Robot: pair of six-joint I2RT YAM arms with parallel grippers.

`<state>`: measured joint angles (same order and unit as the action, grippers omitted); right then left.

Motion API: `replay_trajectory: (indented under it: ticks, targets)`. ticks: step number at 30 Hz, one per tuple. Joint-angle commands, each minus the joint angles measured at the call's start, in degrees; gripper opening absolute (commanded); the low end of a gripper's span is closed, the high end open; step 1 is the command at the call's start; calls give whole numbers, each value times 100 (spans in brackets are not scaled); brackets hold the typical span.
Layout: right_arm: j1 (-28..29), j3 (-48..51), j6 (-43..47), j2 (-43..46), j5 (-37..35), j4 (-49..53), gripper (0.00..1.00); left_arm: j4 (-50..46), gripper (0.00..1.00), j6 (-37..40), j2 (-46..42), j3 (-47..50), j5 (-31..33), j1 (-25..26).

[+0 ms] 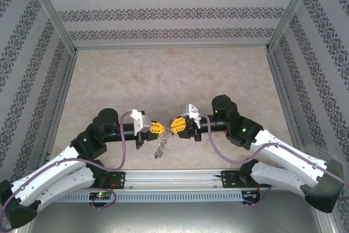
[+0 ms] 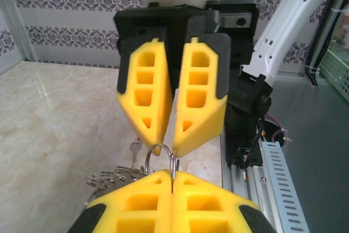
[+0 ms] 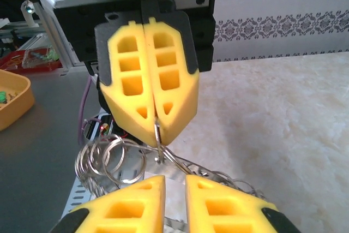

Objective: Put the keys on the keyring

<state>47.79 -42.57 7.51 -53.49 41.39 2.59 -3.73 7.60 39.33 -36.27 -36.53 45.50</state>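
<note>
My left gripper (image 1: 160,127) is shut on a thin silver ring (image 2: 157,155), part of the keyring (image 1: 161,145), whose wavy coils dangle below both grippers in the top view. In the left wrist view the left gripper (image 2: 173,175) pinches that ring at its tips. The right gripper (image 2: 169,144) faces it tip to tip, jaws a little apart around the ring's top. From the right wrist, my right gripper (image 3: 174,181) stands open just below the pinched ring (image 3: 158,135), with several loops (image 3: 109,159) hanging left. A tiny silver key (image 2: 135,147) shows beside the ring.
The marble-patterned table (image 1: 163,75) stretches behind the grippers, enclosed by patterned walls. The metal base rail (image 1: 174,178) runs just below the hanging coils. An orange tray (image 3: 11,96) sits off the table at the left of the right wrist view.
</note>
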Motion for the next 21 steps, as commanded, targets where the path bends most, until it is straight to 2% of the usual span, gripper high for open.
replay_trajectory:
  ticks: [1, 7, 21]
  targets:
    - [72, 14, 68, -63, 98, -236, 17, -260, 0, 518, 8, -362, 190, 161]
    - [81, 117, 49, -121, 64, -268, 15, -14, 0, 449, -35, -248, 223, 161]
    - [257, 387, -367, 177, 75, -930, 12, 1327, 0, -294, 7, 227, -44, 153]
